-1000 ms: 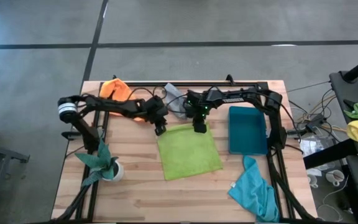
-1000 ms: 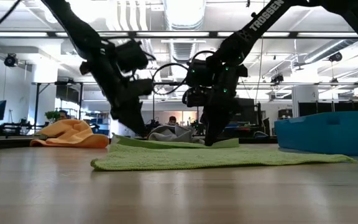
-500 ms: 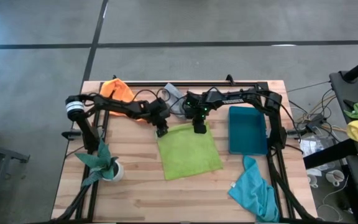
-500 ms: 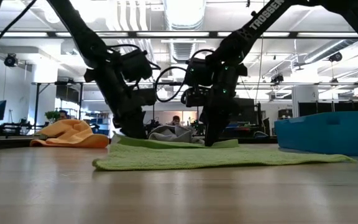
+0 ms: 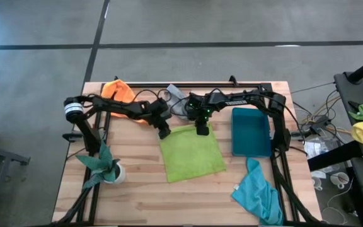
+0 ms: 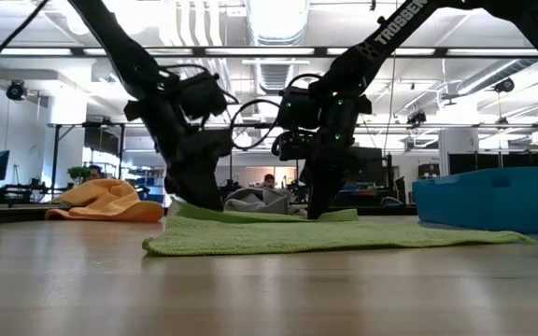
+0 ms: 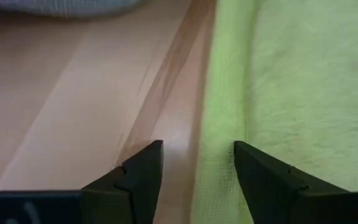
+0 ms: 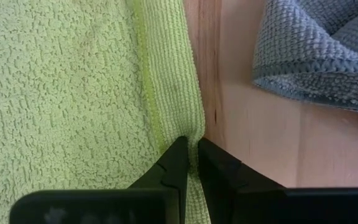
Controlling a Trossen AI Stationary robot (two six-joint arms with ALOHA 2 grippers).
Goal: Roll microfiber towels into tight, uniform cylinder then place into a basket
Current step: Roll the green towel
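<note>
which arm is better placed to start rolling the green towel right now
Right. The right gripper already has its fingers pinched shut on the far hem of the lime green towel. The left gripper hangs open astride the towel's edge at the other far corner, holding nothing yet.

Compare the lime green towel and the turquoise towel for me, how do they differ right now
The lime green towel lies spread flat mid-table; the turquoise towel sits crumpled near the table's front right corner, overhanging it. Both claws work the green one: the right claw is shut on its far edge, the left claw stands open at its far left corner. Neither claw is near the turquoise one. Both are unrolled and outside the basket.
</note>
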